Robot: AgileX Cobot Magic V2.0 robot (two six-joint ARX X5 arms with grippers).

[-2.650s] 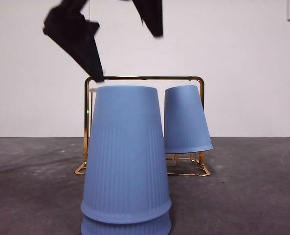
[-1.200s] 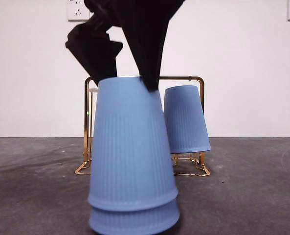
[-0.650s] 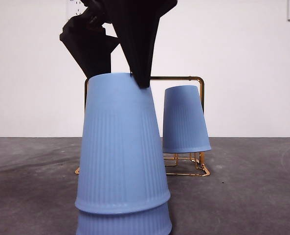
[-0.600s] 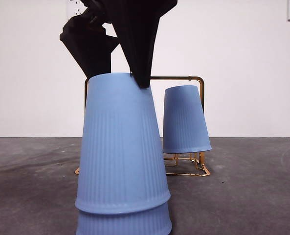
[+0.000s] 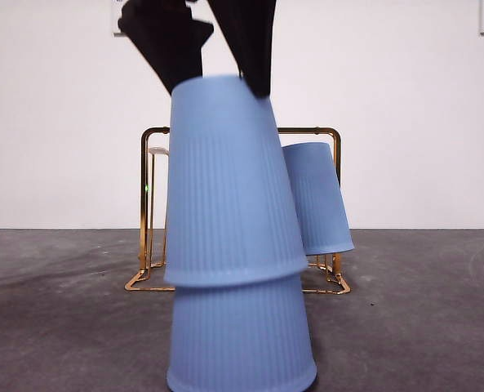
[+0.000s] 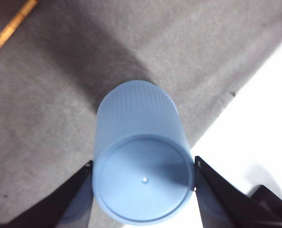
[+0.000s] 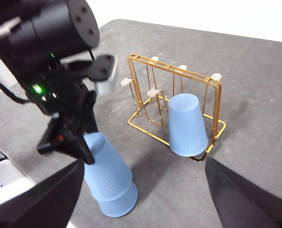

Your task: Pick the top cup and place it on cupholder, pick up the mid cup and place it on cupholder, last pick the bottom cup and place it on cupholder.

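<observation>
Two blue ribbed cups stand upside down and nested near the table's front. My left gripper [image 5: 219, 85] is shut on the upper cup [image 5: 229, 180], its jaws pressing both sides of the closed end [image 6: 143, 175]. That cup is raised partway off the bottom cup [image 5: 242, 343] and tilts a little. Behind stands the gold wire cupholder [image 5: 148, 204], with a third blue cup [image 5: 319, 200] hung upside down on a peg at its right. My right gripper [image 7: 143, 164] hovers high above the table, open, with nothing between its jaws.
In the right wrist view the left arm [image 7: 55, 42] reaches down over the nested cups [image 7: 107, 173]. Several white-tipped pegs [image 7: 152, 91] on the cupholder [image 7: 174, 69] are bare. A white surface [image 6: 255, 118] borders the grey table mat.
The left gripper came down, shut on the top of the nested cups and has lifted the upper cup, sliding it up off the bottom cup. The pair shifted slightly right.
</observation>
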